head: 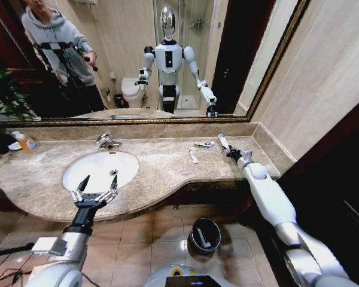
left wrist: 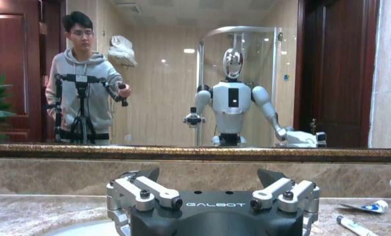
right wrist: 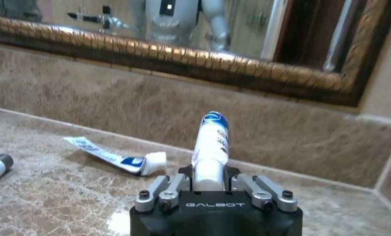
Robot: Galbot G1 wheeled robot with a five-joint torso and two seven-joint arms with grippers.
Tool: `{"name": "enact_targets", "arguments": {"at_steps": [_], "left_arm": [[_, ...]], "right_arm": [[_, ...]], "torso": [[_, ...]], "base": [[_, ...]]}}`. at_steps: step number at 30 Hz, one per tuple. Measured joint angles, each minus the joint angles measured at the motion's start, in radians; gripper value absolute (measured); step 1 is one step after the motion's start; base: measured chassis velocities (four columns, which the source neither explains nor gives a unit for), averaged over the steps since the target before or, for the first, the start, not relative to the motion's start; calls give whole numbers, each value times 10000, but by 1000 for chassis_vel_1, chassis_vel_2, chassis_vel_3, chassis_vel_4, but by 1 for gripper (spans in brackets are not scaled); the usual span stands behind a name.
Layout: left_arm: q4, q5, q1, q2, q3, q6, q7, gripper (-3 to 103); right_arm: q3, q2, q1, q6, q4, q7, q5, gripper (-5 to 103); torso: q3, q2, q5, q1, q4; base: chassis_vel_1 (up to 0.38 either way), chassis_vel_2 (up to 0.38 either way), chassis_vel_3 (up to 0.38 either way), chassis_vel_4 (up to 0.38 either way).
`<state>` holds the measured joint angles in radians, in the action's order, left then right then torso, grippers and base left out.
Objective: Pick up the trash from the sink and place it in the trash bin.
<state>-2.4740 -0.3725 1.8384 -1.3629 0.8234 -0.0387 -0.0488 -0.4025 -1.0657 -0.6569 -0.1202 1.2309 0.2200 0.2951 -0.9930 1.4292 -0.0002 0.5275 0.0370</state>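
Note:
My right gripper [head: 232,151] is at the back right of the marble counter, shut on a white tube with blue markings [head: 223,142]. In the right wrist view the tube [right wrist: 212,140] sticks out from between the fingers of the gripper [right wrist: 208,173] toward the mirror wall. Two more pieces of trash lie on the counter: a flattened tube [head: 204,144] [right wrist: 116,156] and a thin tube [head: 193,156]. My left gripper [head: 99,180] [left wrist: 208,179] hangs open over the front of the white sink [head: 90,164], holding nothing. The dark round trash bin [head: 204,235] stands on the floor below the counter.
A chrome faucet [head: 107,142] stands behind the basin and a yellow-orange bottle [head: 27,142] sits at the far left of the counter. A gold-framed mirror [head: 137,119] runs along the back wall. A tiled side wall [head: 311,89] closes the right side.

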Motion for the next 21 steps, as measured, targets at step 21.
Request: {"name": "enact_targets", "arguments": {"at_steps": [21], "left_arm": [[0,0,0,0,0,0,0,100]], "right_arm": [[-2547,-142,-5904,1463,5532,-1284,313,27]], "torso": [[1,1,1,-1,-1]], "base": [[0,0,0,0]]}}
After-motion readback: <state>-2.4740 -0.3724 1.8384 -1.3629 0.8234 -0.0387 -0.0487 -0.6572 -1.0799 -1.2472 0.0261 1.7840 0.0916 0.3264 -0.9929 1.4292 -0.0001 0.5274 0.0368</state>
